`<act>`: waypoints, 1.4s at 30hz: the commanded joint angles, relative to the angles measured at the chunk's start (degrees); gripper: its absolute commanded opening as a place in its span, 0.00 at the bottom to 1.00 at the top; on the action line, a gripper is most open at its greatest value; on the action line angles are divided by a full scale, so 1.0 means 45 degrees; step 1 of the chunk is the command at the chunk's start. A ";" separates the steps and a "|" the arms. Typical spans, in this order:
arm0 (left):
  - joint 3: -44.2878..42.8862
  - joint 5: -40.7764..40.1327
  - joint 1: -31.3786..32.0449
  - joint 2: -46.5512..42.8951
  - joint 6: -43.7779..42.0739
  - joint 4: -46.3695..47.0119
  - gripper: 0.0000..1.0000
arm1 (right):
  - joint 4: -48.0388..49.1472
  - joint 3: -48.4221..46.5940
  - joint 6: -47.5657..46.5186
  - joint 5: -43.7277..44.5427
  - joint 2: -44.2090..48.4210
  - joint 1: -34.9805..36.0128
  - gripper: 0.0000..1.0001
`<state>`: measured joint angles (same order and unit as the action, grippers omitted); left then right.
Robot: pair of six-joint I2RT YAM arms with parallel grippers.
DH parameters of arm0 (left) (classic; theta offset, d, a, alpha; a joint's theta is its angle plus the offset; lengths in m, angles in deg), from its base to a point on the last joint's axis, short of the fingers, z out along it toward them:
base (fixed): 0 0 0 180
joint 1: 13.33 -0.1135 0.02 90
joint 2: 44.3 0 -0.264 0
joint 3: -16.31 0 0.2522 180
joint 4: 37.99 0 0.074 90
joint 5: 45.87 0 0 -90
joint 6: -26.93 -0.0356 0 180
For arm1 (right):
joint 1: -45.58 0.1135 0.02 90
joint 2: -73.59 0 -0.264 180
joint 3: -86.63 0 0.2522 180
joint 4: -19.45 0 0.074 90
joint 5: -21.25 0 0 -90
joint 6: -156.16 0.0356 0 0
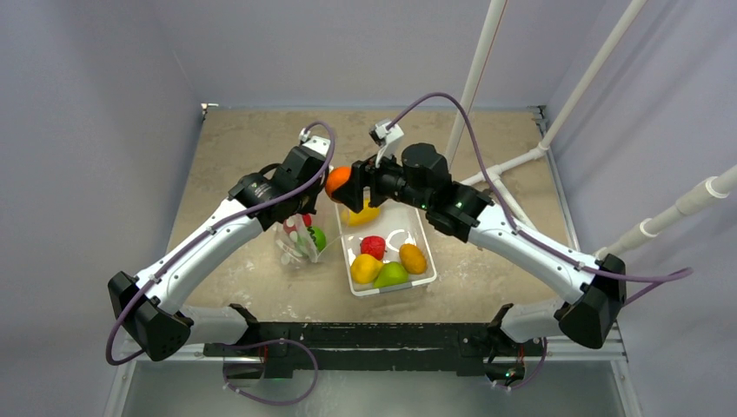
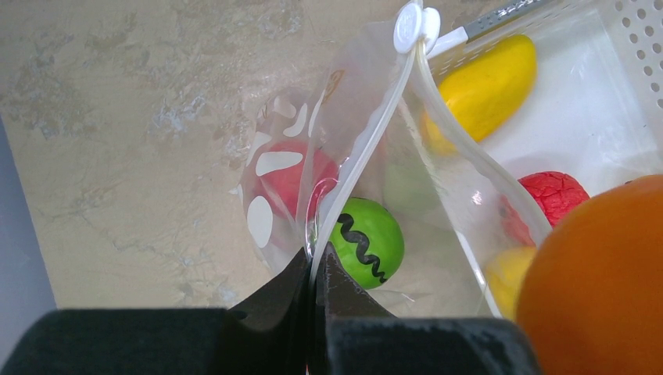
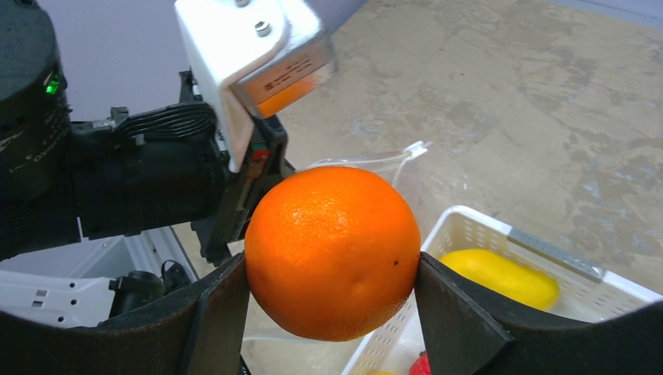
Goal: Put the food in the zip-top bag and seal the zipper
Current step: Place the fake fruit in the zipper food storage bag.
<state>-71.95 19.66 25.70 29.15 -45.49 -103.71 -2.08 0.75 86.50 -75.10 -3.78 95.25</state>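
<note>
My right gripper is shut on an orange toy fruit, held in the air beside the left wrist; the orange also shows in the top view. My left gripper is shut on one lip of the clear zip-top bag, holding its mouth open. The zipper runs to a white slider. A green ball with a black squiggle and a red fruit lie in the bag. The bag sits left of the tray.
A white perforated tray holds several fruits: a yellow one, a red one, another yellow, a green and an orange-yellow one. White pipes stand at the back right.
</note>
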 commanded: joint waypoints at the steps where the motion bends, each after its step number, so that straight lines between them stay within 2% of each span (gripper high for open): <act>1: -0.0573 -0.0207 0.0019 -0.0013 0.0253 0.0070 0.00 | 0.0865 -0.0536 -0.0226 -0.0394 -0.0399 0.0406 0.38; 7: -0.0505 -0.0168 0.0019 -0.0033 0.0272 0.0072 0.00 | 0.1061 -0.0444 -0.0147 0.0217 -0.1123 0.0620 0.48; 17: -0.0608 -0.0070 0.0019 -0.0039 0.0283 0.0013 0.00 | 0.1192 -0.0738 -0.0163 0.0948 -0.2182 0.0642 0.81; 23: -0.0613 -0.0126 0.0019 -0.0061 0.0326 -0.0024 0.00 | 0.1220 -0.0838 -0.0184 0.1112 -0.2320 0.0642 0.98; 29: -0.0594 -0.0129 0.0020 -0.0033 0.0331 -0.0010 0.00 | 0.0893 -0.0790 0.0003 0.1184 -0.1936 0.0642 0.99; 42: -0.0539 -0.0206 0.0019 0.0074 0.0292 0.0116 0.00 | -0.0330 -0.0033 0.0569 0.2821 -0.0196 0.0603 0.99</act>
<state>-72.23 19.26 25.70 29.24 -44.62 -104.00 -1.64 -0.64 87.52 -66.03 -7.93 97.81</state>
